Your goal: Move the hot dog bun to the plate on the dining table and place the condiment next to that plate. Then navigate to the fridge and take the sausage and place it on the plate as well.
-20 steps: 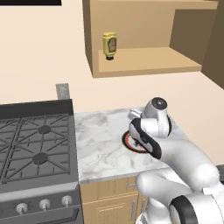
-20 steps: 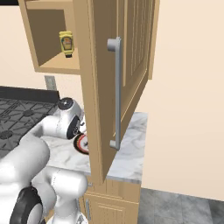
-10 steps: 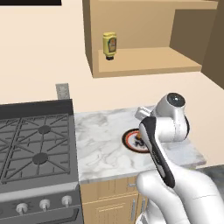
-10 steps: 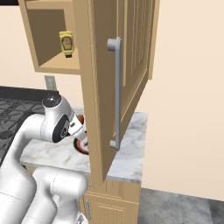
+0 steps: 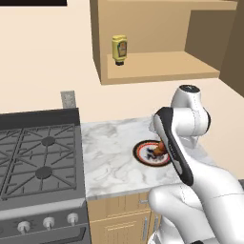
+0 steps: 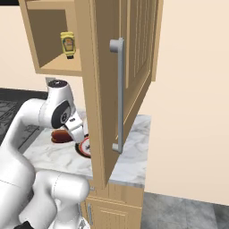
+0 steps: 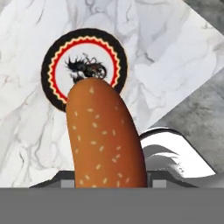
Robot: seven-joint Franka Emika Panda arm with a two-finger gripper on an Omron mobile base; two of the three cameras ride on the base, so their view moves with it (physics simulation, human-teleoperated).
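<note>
My gripper point(image 7: 106, 178) is shut on the hot dog bun point(image 7: 105, 140), a brown seeded roll that sticks out lengthwise ahead of the hand. I hold it a little above a round dish point(image 7: 57, 52) with a black and red rim that lies on the marble counter. From the left the bun point(image 5: 158, 149) peeks out behind my forearm, over the dish point(image 5: 143, 157). From the right the bun point(image 6: 58, 135) hangs just left of the dish point(image 6: 85, 146). The condiment point(image 5: 119, 49), a yellow bottle, stands in the open wall cabinet; it appears again as the condiment point(image 6: 68, 44). The dining table's plate, fridge and sausage are out of view.
A gas stove point(image 5: 38, 157) borders the marble counter point(image 5: 109, 162) on the left. The open cabinet door point(image 6: 120, 80) with its long grey handle hangs close to my arm's right side. The counter ends at the right, with floor point(image 6: 188, 210) beyond.
My arm has risen and swung from low over the dish. The bun has come up off the dish in my gripper. The condiment has not moved.
</note>
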